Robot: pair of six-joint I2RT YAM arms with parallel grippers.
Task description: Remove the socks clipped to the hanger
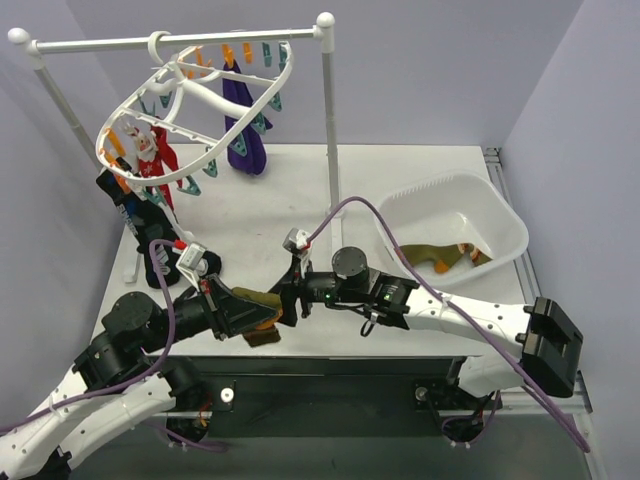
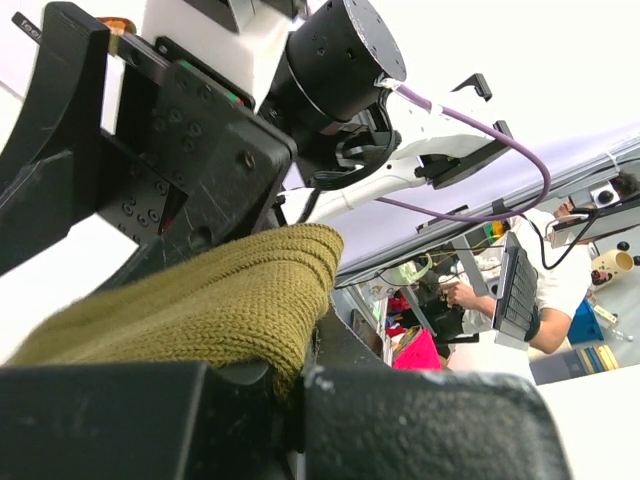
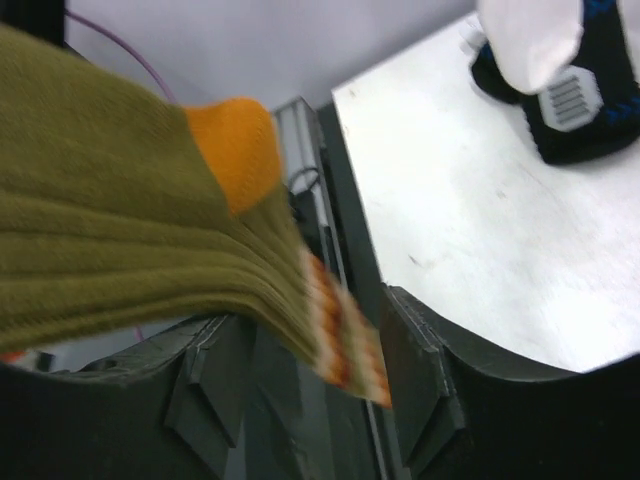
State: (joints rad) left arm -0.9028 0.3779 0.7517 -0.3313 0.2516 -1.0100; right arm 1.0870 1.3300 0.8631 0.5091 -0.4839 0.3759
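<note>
Olive knit sock point(image 2: 230, 300), lower centre of top view: pinched by left hand point(image 1: 262, 318); right hand point(image 3: 310, 400) spread around its striped cuff, probably a handover toward the basin point(image 1: 455, 183)

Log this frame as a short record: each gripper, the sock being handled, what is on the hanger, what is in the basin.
left gripper: shut on the olive sock, near the front table edge
right gripper: open, fingers either side of that sock's striped end
hanger: carries purple sock and red-and-white sock
black-navy sock: below the hanger's left side, reaching the table; its clip not visible
basin: second olive sock inside
</note>
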